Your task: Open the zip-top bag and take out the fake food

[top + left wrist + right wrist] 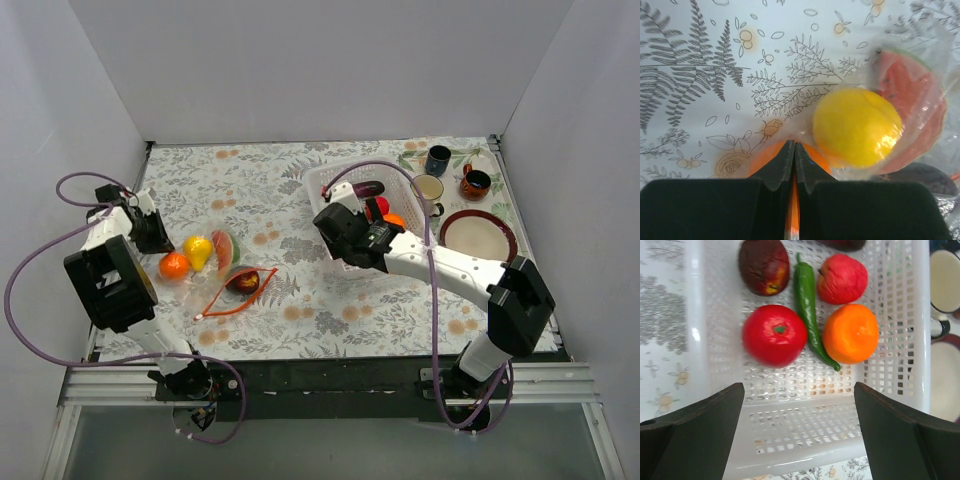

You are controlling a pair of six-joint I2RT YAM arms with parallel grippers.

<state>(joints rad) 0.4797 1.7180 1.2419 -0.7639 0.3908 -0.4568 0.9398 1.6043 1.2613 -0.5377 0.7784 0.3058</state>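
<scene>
Judging by how things lie, the job is roughly half done. The zip-top bag (215, 280) lies on the floral bench (330, 310) at the left of the top view; its red-orange zip strip (225, 303) sprawls in a loose loop toward the lower edge, so the mouth looks open.

Part of the fake food sits in the white basket (695, 315) in the upper middle of that view: a red tomato (774, 334), a green chili (807, 300), an orange (851, 333), a red fruit (842, 277) and a dark red-and-yellow piece (764, 265).

Left to take out, as far as I can tell, are four pieces; the left wrist view shows crinkled film over a yellow ball (857, 127) and a watermelon slice (912, 100); an orange ball (174, 265) and a dark piece (243, 282) near the mouth seem to be inside too, though for the orange one I cannot be sure.

The left fingers (792, 147) are pressed tight together at the bag's far end from the zip, apparently closed on nothing. The right fingers (799, 390) stand wide apart above the basket, holding nothing; a reach back to the bag's mouth looks like the next call.
</scene>
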